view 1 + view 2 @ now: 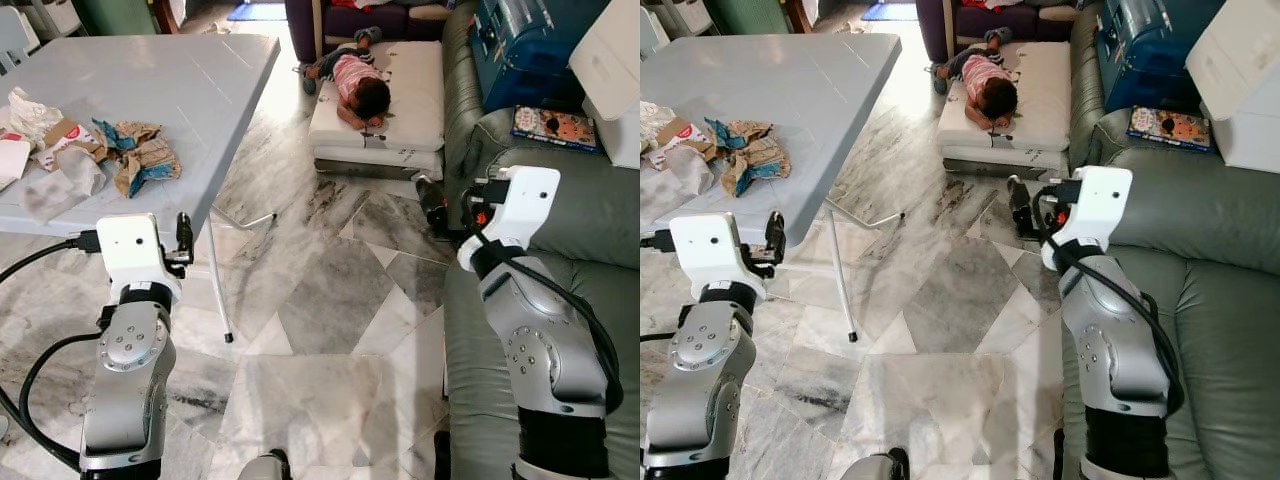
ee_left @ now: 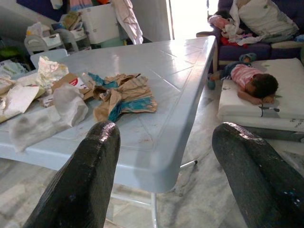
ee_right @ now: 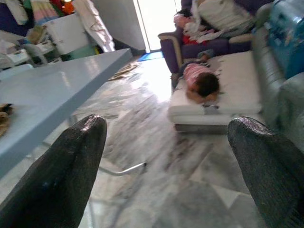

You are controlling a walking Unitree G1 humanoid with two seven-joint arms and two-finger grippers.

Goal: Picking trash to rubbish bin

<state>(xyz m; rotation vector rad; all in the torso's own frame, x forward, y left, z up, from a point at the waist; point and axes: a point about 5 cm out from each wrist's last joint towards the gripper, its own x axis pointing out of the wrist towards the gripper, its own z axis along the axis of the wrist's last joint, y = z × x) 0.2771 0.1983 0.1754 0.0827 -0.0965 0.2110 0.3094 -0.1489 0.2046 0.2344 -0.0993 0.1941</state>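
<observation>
— Where is the trash lying now?

— The crumpled brown paper [image 1: 146,160] is lying on the grey table [image 1: 190,80], near the table's front edge. Beside it, further from the table's corner, white tissues [image 2: 45,116] and a torn carton [image 1: 62,135] are resting too.

— And the grippers?

— The left gripper [image 2: 164,175] is hanging just in front of the table's edge, its fingers spread wide apart and holding nothing. The right gripper [image 3: 175,171] is standing well apart from the table, over the marble floor [image 1: 330,300], beside the grey sofa [image 1: 570,230]; its fingers are also apart and empty.

— Anything else beyond the table?

— A person is lying on a white mattress [image 1: 400,110] past the table's far corner. Things behind the table are blurred, perhaps shelves with clothes.
</observation>
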